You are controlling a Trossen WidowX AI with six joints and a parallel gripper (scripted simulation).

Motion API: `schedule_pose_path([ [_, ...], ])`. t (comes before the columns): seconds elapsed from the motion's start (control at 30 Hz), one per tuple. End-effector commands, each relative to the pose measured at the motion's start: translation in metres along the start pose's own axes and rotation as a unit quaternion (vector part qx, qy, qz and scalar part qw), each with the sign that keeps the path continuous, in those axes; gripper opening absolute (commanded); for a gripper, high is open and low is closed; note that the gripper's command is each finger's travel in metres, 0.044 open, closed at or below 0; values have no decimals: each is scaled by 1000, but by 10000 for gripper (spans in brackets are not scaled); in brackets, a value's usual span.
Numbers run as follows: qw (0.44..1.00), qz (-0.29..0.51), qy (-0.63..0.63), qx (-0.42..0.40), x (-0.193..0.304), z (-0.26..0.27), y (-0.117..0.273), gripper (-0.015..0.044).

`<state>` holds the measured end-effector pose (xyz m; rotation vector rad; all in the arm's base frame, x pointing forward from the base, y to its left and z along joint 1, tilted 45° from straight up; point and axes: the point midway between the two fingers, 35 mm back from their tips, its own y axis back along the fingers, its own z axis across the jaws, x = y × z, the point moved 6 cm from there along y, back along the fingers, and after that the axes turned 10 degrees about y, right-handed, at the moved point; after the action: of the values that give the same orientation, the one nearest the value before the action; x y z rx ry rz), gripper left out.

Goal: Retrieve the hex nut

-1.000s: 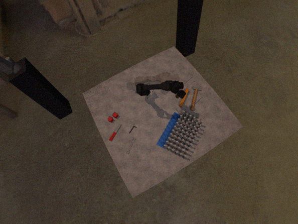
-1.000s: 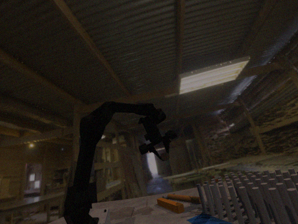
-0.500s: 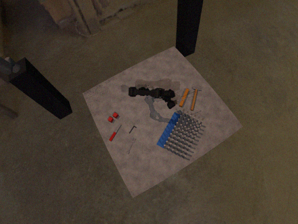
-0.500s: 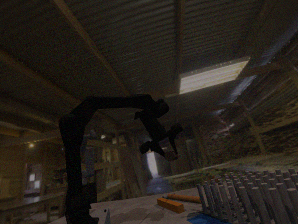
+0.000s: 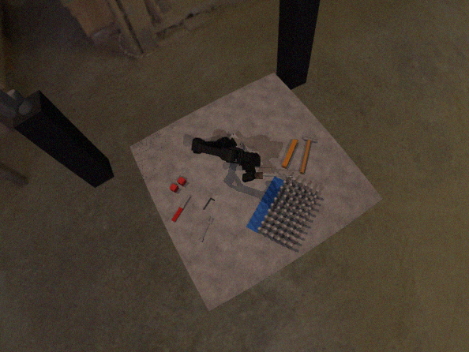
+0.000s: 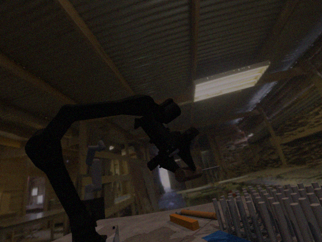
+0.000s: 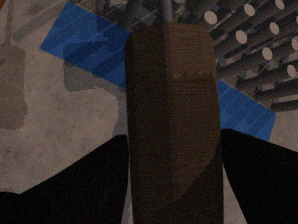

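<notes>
My gripper (image 5: 253, 176) (image 6: 187, 171) (image 7: 173, 141) is shut on the wooden handle of a tool (image 5: 259, 175) (image 6: 190, 174) (image 7: 192, 100). Its thin metal shaft points away from the fingers, toward the spacer side; its far tip is unclear. The gripper holds the tool in the air, above and beside the near end of the blue taped strip (image 5: 261, 207) (image 6: 223, 236) (image 7: 247, 110). The metal spacers (image 5: 290, 215) (image 6: 279, 214) (image 7: 241, 37) stand upright in rows behind the strip. The hex nut cannot be made out in any view.
An orange block (image 5: 290, 153) (image 6: 184, 222) and an orange-handled hammer (image 5: 305, 157) (image 6: 199, 214) lie beyond one end of the field. Two red cubes (image 5: 181, 181), a red-handled tool (image 5: 178, 214), a black hex key (image 5: 207, 204) and a wrench (image 5: 205, 231) lie on the strip's other side.
</notes>
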<state>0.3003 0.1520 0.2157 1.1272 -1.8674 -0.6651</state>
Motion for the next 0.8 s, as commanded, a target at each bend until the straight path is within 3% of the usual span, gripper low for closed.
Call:
schedule_pose_path([
  [0.0, 998, 16, -55, 25, 28, -4, 6, 0],
  [0.4, 975, 78, -191, 82, 103, -3, 11, 0],
  [0.77, 973, 81, -200, 83, 108, -1, 4, 0],
])
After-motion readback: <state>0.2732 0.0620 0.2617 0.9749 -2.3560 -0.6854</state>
